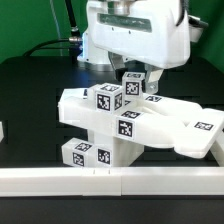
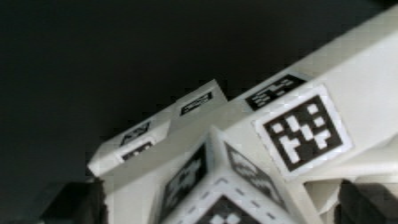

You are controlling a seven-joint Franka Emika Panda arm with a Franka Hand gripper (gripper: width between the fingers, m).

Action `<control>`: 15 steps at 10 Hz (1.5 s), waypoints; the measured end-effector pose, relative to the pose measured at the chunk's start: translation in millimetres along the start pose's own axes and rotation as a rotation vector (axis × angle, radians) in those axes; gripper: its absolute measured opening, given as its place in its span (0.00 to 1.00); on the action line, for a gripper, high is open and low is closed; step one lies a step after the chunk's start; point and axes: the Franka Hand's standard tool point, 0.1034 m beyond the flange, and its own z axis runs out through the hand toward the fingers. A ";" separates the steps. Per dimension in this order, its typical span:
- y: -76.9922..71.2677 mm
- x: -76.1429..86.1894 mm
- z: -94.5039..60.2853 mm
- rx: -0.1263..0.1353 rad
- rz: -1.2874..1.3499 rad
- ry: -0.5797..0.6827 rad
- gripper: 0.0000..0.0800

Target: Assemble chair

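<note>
The white chair parts lie in a pile at the middle of the table. A long slab [image 1: 85, 108] rests on a tagged block [image 1: 90, 153], and a flatter tagged piece [image 1: 195, 132] lies towards the exterior view's right. A small tagged block [image 1: 134, 84] stands on top of the pile. My gripper [image 1: 135, 72] hangs just over this block, under the white hand. In the wrist view the tagged block [image 2: 294, 125] shows at the bottom centre. Its corner sits between my gripper's [image 2: 214, 210] dark fingers [image 2: 71, 205], which stand wide apart with a grey gap on one side.
A long white border rail [image 1: 110, 180] runs along the front of the black table. A bit of another white part [image 1: 3, 130] shows at the exterior view's left edge. The robot's base and cables stand behind the pile.
</note>
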 end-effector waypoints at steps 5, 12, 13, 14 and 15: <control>0.5 1.8 -0.7 -0.021 -0.476 0.013 0.81; 1.3 2.7 -0.8 -0.035 -0.687 0.018 0.36; 1.2 2.7 -0.8 -0.034 -0.667 0.018 0.36; 1.2 2.7 -0.8 -0.034 -0.662 0.018 0.36; 1.2 2.6 -0.8 -0.033 -0.634 0.018 0.36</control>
